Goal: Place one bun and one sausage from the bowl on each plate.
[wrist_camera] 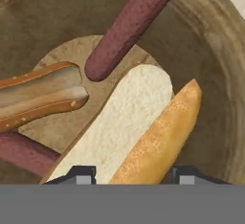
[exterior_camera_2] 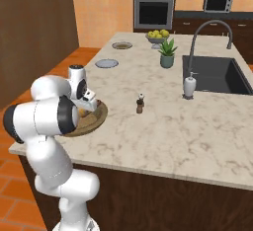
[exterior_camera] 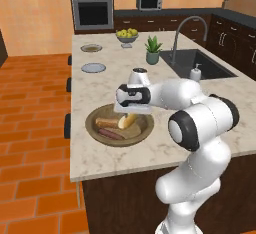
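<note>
Reaching down into the bowl (exterior_camera: 92,128) near the front edge of the table (exterior_camera: 150,148), with the gripper (wrist_camera: 131,173) set astride the near end of an open bun (wrist_camera: 139,122). Straddling that bun with jaws at a middling width, one fingertip on the pale cut side and one by the golden crust. Cannot tell whether pressing on it or merely bracketing it. Probably aimed at the bun's end rather than its middle because of the crowding in the bowl's floor: a second, browner bun (wrist_camera: 38,94) just beside it, a dark red sausage (wrist_camera: 129,27) slanting up toward the bowl's wall, and another sausage (wrist_camera: 24,153) at the edge of the hand view. Judging by all four pieces lying inside the bowl, picking up the first item. Seen from the left base view as a yellow-tan bun (exterior_camera: 126,121) right under the hand, tilted against the bowl's centre. Split lengthwise, soft white crumb on one face, speckled orange crust on the other, long and narrow. Likely to squash under a hard pinch. Well beyond the bowl, toward the far end of the table, two small grey plates: the nearer plate (exterior_camera: 93,68) and the farther plate (exterior_camera: 91,48), both awaiting a bun and a sausage.
</note>
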